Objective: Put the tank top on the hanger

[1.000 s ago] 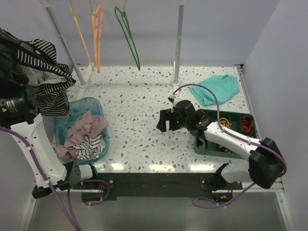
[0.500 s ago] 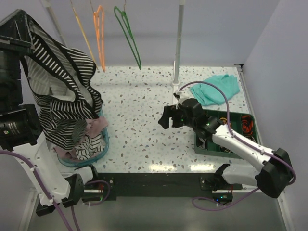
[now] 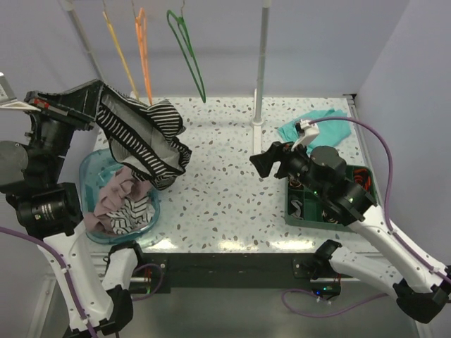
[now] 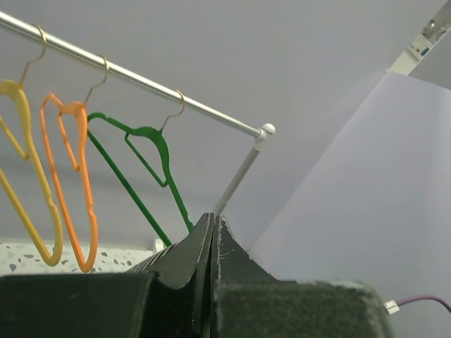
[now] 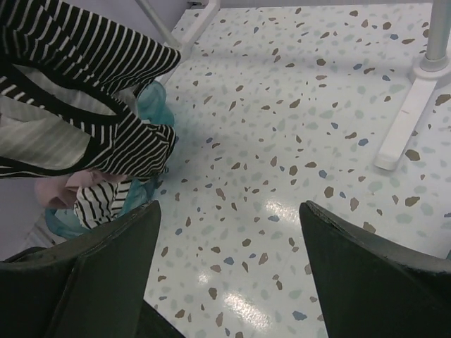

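Hold the striped top (image 3: 151,137) tight in the pinched-shut left tool (image 3: 101,95), high over the blue tub (image 3: 89,176), and carry it slowly right to the green hanger (image 3: 187,55) on the rail (image 4: 141,77). Reach over with the wide, empty right tool (image 3: 263,163) and pull a strap open first.

Cloth tank top (image 3: 149,139), glossy table (image 3: 211,165)

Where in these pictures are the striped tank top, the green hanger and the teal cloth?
black-and-white striped tank top (image 3: 163,118): overhead view, on its raised striped fabric.
thin green clothes hanger (image 4: 153,134): left wrist view, on its shoulder below the hook.
teal cloth (image 3: 338,130): overhead view, on its far right part.
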You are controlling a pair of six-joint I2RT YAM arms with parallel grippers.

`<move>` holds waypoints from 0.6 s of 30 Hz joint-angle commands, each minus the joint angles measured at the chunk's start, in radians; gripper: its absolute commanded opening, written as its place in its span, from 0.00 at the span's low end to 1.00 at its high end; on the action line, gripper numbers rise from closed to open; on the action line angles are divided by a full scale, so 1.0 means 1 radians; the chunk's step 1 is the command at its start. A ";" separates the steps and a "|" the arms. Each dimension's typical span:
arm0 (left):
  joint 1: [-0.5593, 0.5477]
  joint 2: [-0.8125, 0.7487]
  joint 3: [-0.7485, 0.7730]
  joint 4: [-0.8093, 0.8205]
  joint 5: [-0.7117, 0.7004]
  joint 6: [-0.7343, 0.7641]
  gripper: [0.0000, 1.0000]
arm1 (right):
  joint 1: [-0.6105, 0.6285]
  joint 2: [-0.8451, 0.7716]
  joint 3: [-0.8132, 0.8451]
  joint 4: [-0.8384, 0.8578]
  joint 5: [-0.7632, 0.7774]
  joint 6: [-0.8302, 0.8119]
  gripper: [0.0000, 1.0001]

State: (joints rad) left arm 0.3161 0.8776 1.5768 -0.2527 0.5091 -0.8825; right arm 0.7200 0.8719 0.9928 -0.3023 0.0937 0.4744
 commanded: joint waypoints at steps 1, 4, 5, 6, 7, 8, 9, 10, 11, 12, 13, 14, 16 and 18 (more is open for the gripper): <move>-0.023 -0.041 -0.058 0.059 0.094 -0.046 0.00 | 0.002 -0.036 0.023 -0.055 0.031 0.000 0.84; -0.040 -0.046 -0.077 0.036 0.111 -0.033 0.00 | 0.002 -0.045 0.023 -0.066 0.014 0.001 0.84; -0.044 -0.048 -0.084 0.036 0.117 -0.035 0.00 | 0.002 -0.047 0.018 -0.066 0.006 0.003 0.84; -0.046 -0.051 -0.109 0.036 0.123 -0.035 0.00 | 0.002 -0.047 0.017 -0.063 -0.005 0.004 0.84; -0.049 -0.058 -0.121 0.038 0.126 -0.035 0.00 | 0.002 -0.044 0.017 -0.064 -0.021 0.006 0.84; -0.054 -0.061 -0.135 0.035 0.131 -0.038 0.00 | 0.004 -0.044 0.012 -0.067 -0.031 0.007 0.84; -0.055 -0.065 -0.164 0.044 0.138 -0.038 0.00 | 0.002 -0.044 0.007 -0.066 -0.038 0.009 0.84; -0.057 -0.068 -0.181 0.053 0.144 -0.041 0.00 | 0.002 -0.045 0.003 -0.064 -0.048 0.012 0.84; -0.061 -0.071 -0.199 0.059 0.146 -0.047 0.00 | 0.002 -0.047 -0.012 -0.060 -0.054 0.012 0.84; -0.064 -0.080 -0.231 0.067 0.143 -0.049 0.00 | 0.002 -0.050 -0.020 -0.054 -0.057 0.013 0.84; -0.069 -0.083 -0.245 0.070 0.140 -0.049 0.00 | 0.002 -0.053 -0.026 -0.055 -0.060 0.016 0.84; -0.080 -0.088 -0.261 0.076 0.140 -0.055 0.00 | 0.004 -0.054 -0.042 -0.049 -0.071 0.020 0.84; -0.103 -0.098 -0.305 0.090 0.117 -0.056 0.00 | 0.004 -0.059 -0.062 -0.029 -0.083 0.033 0.84; -0.181 -0.103 -0.355 0.098 0.045 -0.049 0.00 | 0.002 -0.057 -0.083 -0.014 -0.092 0.040 0.84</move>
State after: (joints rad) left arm 0.2340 0.7948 1.2850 -0.2317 0.6170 -0.9089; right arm 0.7200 0.8265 0.9417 -0.3576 0.0437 0.4881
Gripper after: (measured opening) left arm 0.016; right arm 0.841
